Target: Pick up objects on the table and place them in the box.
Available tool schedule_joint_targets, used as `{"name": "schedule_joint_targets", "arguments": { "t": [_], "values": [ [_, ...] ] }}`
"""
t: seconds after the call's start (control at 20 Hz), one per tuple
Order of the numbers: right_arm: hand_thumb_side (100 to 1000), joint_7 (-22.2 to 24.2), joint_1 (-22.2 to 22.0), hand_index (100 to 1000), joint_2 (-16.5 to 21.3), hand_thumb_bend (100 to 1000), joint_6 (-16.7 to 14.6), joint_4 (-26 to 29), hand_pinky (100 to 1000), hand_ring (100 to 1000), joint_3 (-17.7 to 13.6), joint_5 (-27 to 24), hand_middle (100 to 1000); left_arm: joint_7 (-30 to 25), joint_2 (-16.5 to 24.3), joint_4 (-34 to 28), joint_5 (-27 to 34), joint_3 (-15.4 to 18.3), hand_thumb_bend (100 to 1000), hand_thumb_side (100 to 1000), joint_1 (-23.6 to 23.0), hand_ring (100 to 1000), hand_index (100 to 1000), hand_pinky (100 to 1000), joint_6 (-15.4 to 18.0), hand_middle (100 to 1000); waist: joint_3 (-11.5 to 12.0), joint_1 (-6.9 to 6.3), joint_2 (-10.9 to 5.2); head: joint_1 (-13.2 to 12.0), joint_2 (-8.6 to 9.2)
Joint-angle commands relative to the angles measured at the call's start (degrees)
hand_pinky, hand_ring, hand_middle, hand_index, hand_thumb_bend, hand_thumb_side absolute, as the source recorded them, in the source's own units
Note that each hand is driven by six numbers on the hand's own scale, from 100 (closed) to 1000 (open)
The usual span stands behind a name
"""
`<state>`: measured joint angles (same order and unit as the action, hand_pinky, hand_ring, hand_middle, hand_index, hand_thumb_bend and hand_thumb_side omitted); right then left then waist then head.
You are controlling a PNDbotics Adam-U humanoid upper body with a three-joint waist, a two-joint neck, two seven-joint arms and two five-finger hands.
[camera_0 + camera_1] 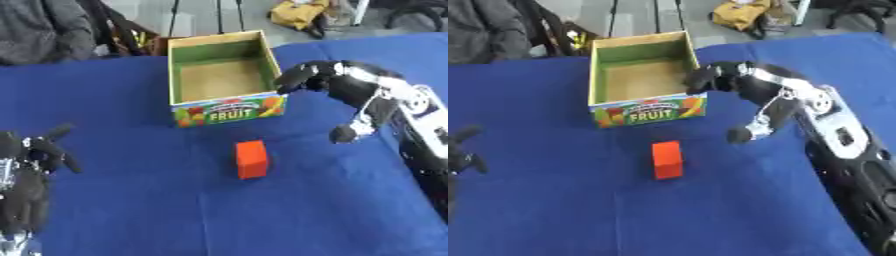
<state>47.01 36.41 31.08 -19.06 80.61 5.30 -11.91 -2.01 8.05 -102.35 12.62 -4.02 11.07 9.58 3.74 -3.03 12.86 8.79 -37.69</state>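
Observation:
An orange-red block (251,159) stands on the blue table in front of the box. The box (222,106) is an open wooden crate with green inner walls, a brown floor and a "FRUIT" label on its front; nothing shows inside it. My right hand (346,87) hovers at the box's right front corner, fingers relaxed and spread, thumb hanging down, holding nothing. My left hand (31,162) hovers open near the lower left edge, fingers up, far from the block.
The blue cloth (131,200) covers the whole table. A person in dark clothing (44,27) sits beyond the far left edge. A yellow bag (302,12) and stand legs lie on the floor behind the table.

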Motion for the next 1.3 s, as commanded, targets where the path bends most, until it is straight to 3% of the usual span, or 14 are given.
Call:
{"name": "schedule_joint_targets", "arguments": {
  "t": [0.05,0.55,1.3],
  "values": [
    [357,4.96,2.36,819,1.16,680,-7.46,-3.59,874,832,-0.29,3.08,840,-0.37,1.02,-1.00,0.23,-0.44,438,829,0.55,821,464,378,0.03,305,0.21,0.08,-0.96,0.56,0.51],
    [368,4.96,5.92,816,-2.17,671,-13.39,-13.16,859,819,0.51,11.72,828,-0.58,0.94,-0.98,0.35,-0.65,437,830,0.50,824,466,381,-0.13,307,0.82,-0.10,-1.06,1.31,0.53],
    [386,4.96,5.81,818,-7.31,668,-18.86,-11.41,843,802,1.56,25.80,817,-0.64,0.74,-1.13,0.45,-0.60,435,832,0.52,825,467,385,-0.03,308,0.88,0.09,-1.04,1.78,0.20]
  ]
}}
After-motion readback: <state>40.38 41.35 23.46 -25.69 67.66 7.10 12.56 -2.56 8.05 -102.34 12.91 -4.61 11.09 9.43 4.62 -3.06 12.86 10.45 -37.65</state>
